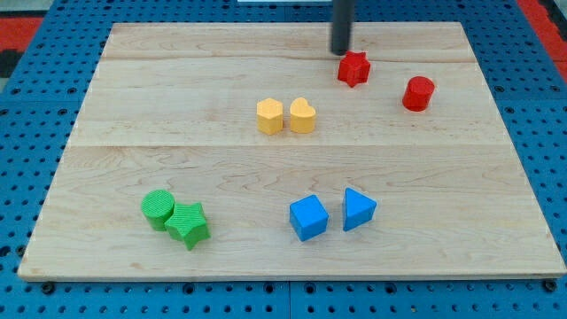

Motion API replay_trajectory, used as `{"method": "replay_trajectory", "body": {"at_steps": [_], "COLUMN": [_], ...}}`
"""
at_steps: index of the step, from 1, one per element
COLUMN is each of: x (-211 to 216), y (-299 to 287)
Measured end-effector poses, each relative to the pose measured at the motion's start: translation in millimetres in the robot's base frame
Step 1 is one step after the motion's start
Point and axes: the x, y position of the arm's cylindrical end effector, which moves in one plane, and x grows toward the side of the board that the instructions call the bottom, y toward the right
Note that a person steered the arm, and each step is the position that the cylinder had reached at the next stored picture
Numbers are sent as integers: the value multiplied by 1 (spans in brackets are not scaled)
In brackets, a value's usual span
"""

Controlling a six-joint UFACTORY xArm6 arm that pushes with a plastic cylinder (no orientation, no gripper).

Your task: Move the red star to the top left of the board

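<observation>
Eight blocks on the wooden board (133,89), in four colour pairs. Red star (353,68) sits near the view's top, right of centre; squat, no clear long axis, and which way its points face is too small to tell. My tip (341,50) is down just at the star's upper-left edge, very close, contact not certain; the tool is a bare dark rod with nothing to open or close, carrying nothing. Reds, two: the star, plus a red cylinder-like block (418,93) to its right and slightly lower, apart from it. Yellows, two: a yellow hexagonal block (270,116) and a yellow heart-shaped block (302,116) just beside each other, mid-board. Greens, two: a green cylinder (158,209) touching a green star (189,224), at the view's lower left. Blues, two: a blue cube (308,217) and a blue triangular block (358,209), near each other at the view's bottom centre, narrow gap between. Board is pale planked wood, lying on a blue perforated surface (35,97); red patches (18,31) show at the view's top corners.
</observation>
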Motion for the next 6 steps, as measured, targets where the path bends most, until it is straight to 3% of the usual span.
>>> {"method": "replay_trajectory", "body": {"at_steps": [1, 2, 3, 4, 6], "x": [24, 56, 40, -8, -57], "y": [85, 14, -122, -221, -186]}}
